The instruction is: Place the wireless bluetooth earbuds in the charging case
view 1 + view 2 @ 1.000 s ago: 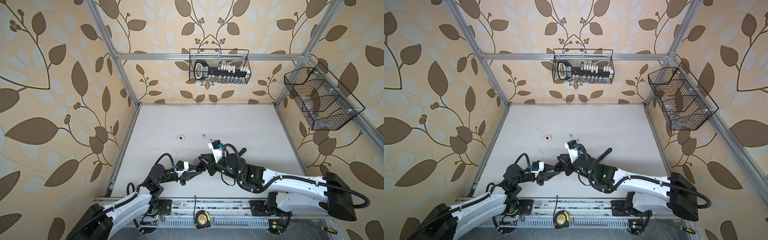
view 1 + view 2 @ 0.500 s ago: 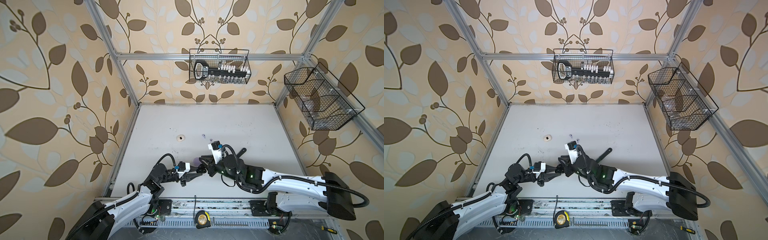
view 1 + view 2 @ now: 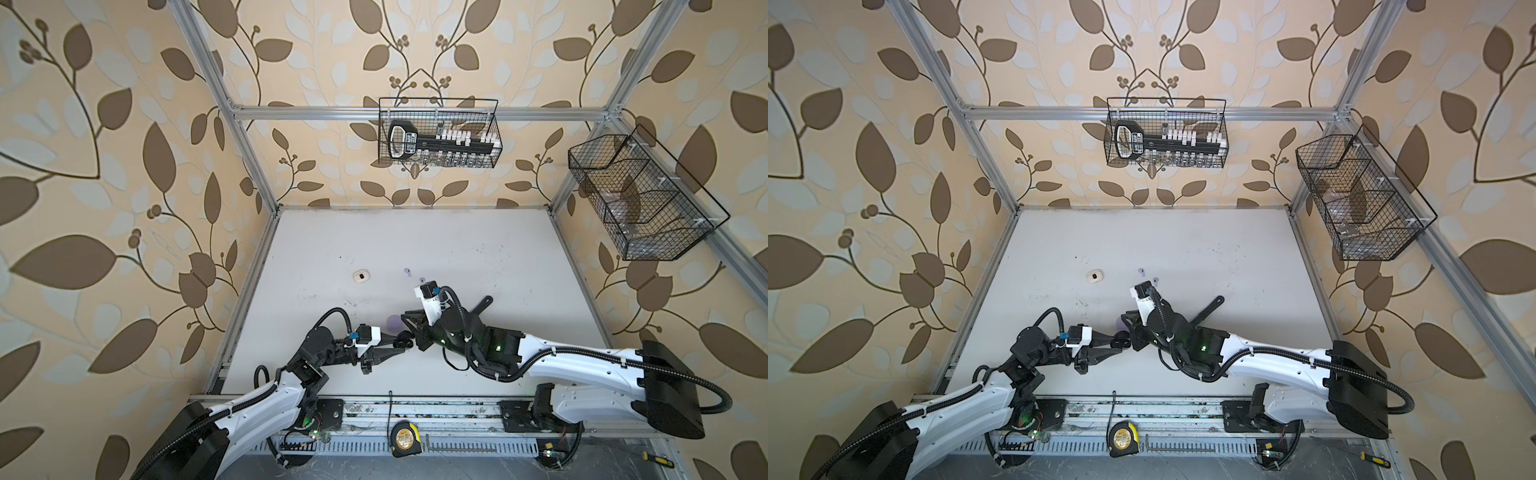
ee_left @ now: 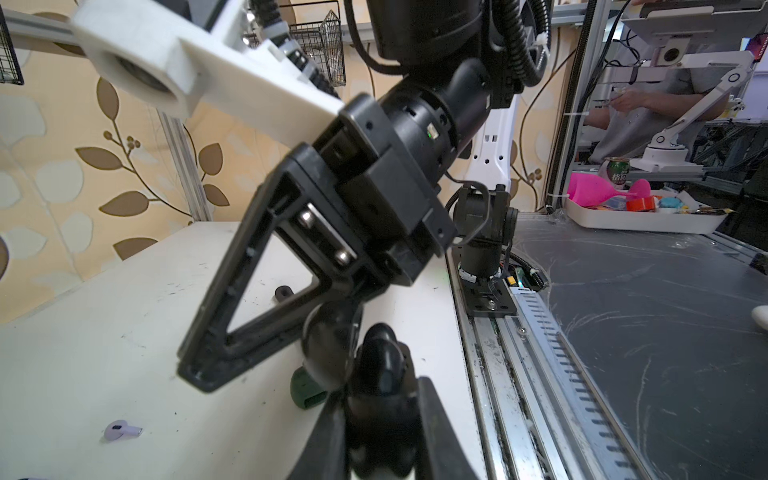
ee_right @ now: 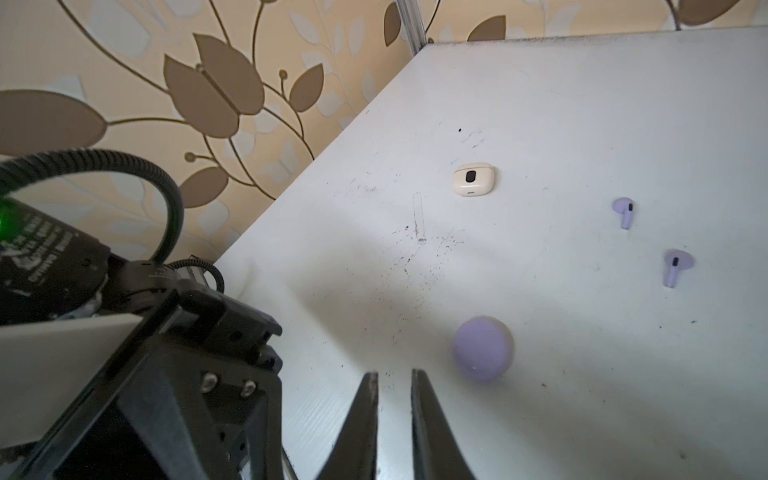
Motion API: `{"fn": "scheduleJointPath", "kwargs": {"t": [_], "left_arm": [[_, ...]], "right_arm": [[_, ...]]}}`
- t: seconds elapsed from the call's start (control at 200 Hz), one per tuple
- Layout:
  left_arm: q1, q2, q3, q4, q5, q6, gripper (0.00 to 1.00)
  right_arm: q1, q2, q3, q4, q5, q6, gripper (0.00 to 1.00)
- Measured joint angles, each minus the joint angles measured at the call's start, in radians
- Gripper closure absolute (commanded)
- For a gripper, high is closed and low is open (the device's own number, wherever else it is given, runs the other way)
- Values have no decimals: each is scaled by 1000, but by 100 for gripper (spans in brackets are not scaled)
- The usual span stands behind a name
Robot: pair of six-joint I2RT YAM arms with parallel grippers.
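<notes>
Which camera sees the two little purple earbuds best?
The right wrist view: both purple earbuds lie clear and apart on the white table, stems plain to see. The left wrist view shows only one, small and low. In both top views they are tiny pale specks.

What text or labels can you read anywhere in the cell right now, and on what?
Nothing reads clearly.
Label on the black tool in the back basket: too blurred.
Tape measure face: too small.
White print on the left arm's joint housing: blurred.
Can outside the cell: characters too small.
</notes>
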Motion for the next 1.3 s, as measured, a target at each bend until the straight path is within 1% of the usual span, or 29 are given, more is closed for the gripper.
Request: {"fn": "scheduleJointPath", "kwargs": {"t": [0.185,0.38,0.45,0.49,0.565,0.675,0.735,0.815,0.87,0.925,1.015,1.075,1.16,1.235,1.3], "left_arm": [[-6,-3,21,23,-2,3,100],[-6,0,24,27,0,7,100],[-11,3,33,23,-13,11,100],[-13,5,42,14,-32,14,100],[-12,10,62,-16,-96,17,100],[-10,75,91,-26,-256,-12,100],[-2,144,105,-12,-337,-46,100],[51,281,138,-2,-411,-121,100],[102,369,172,-1,-431,-175,100],[159,468,224,0,-446,-257,100],[222,591,308,-2,-456,-380,100],[245,647,359,-17,-473,-454,100],[256,705,450,-109,-490,-555,100],[258,734,530,-212,-498,-615,100],[258,755,578,-263,-501,-662,100]], "right_arm": [[45,9,2,-41,-4,-32,83],[84,-14,3,-67,53,-59,83],[92,-32,3,-83,92,-58,78],[94,-48,3,-96,123,-54,75],[86,-87,-5,-113,172,-43,74],[49,-162,-36,-117,203,-22,67],[34,-195,-63,-112,209,-19,63],[24,-229,-117,-98,213,-16,58],[20,-238,-159,-83,212,-27,57],[18,-240,-195,-70,209,-35,54],[16,-240,-237,-51,197,-49,53],[15,-239,-251,-35,186,-55,51],[14,-234,-258,-11,177,-60,48],[14,-220,-258,9,170,-62,46],[14,-204,-258,23,164,-65,45]]}}
